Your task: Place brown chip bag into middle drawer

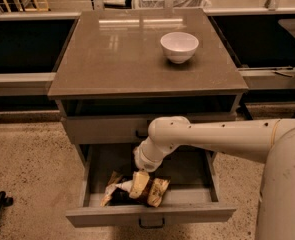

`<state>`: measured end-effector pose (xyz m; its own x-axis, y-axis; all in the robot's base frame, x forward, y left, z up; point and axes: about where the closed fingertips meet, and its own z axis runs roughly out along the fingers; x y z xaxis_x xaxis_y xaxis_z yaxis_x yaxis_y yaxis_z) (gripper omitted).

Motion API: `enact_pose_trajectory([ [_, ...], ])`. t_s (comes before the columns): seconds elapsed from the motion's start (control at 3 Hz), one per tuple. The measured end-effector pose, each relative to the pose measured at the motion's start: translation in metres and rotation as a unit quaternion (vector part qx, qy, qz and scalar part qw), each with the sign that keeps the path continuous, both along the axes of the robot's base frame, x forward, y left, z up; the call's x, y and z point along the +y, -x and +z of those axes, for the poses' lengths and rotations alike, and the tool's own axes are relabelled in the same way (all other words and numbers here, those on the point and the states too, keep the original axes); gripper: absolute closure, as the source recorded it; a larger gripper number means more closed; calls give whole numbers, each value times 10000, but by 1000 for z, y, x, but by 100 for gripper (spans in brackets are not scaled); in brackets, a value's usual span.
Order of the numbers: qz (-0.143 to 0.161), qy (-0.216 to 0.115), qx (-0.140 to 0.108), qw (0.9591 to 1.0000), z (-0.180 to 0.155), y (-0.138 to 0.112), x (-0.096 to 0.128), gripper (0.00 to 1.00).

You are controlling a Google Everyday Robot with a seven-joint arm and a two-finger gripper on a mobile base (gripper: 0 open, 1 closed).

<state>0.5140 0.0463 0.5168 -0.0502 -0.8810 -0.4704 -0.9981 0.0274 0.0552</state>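
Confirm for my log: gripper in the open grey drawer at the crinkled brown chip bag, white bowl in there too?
No. Camera view: the round white bowl is on the brown cabinet top; the gripper is in the grey drawer at the brown chip bag.

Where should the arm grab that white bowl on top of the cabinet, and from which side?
Take the white bowl by its rim, probably from above: it stands upright, mouth open upward, so one wall can be pinched. The gripper is low in the middle drawer, at the brown chip bag.
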Motion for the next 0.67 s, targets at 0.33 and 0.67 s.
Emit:
enact_pose_trajectory([
  [0.33,276,530,52,9982,35,27,-24,0],
  [0.67,316,600,31,9977,43,29,-27,0],
])
